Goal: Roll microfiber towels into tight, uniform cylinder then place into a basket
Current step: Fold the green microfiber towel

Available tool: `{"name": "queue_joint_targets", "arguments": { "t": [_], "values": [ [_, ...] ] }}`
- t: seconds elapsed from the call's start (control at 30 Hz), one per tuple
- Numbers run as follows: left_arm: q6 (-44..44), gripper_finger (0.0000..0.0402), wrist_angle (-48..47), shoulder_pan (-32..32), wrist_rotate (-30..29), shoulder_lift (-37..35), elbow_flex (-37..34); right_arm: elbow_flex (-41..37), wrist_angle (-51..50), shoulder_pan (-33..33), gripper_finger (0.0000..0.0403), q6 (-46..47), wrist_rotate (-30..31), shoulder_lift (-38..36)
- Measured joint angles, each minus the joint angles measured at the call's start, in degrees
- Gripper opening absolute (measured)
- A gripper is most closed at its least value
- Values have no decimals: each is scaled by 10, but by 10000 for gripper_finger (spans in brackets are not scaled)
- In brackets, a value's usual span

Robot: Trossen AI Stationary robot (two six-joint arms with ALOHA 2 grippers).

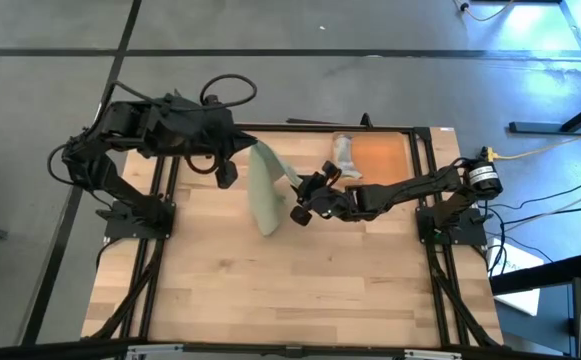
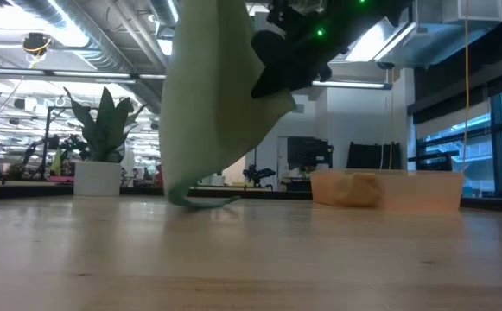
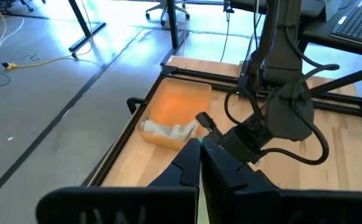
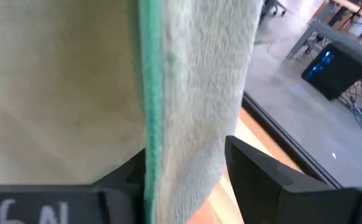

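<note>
Right end effector [image 1: 303, 200] grips the light green towel [image 1: 264, 190] — it hangs below, low edge on the bench [image 1: 290, 290]. Left end effector [image 1: 227, 176] — clamped empty, beside it.

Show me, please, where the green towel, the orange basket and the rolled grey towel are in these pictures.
green towel [image 1: 264, 195], high view, on the middle of the hanging cloth.
orange basket [image 1: 382, 160], high view, on its bare floor.
rolled grey towel [image 3: 166, 129], left wrist view, on the roll's middle, inside the basket.
</note>
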Motion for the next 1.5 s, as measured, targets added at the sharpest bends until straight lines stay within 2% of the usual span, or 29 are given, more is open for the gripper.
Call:
{"name": "queue_joint_targets", "arguments": {
  "t": [0.4,0.5,0.63,0.83,1.03,1.3,1.5],
  "values": [
    [-1,0,-13,0,-6,-6,0,0,-74,6,159,80,-8,0],
    [-2,0,-21,0,-12,-6,0,0,-88,5,150,87,-30,0],
    [-15,0,-27,0,-15,-6,0,0,-95,5,112,98,-77,0],
    [-29,0,-53,0,-15,-6,0,0,-101,-1,14,96,-144,-14],
    [-88,0,-118,0,-15,-6,0,0,-121,-24,6,94,-152,-73],
    [-165,0,-204,0,-26,-6,-3,0,-141,-63,4,44,-152,-182],
    [-182,0,-209,2,-72,-5,-64,0,-142,-82,2,3,-152,-236]
  ]
}}
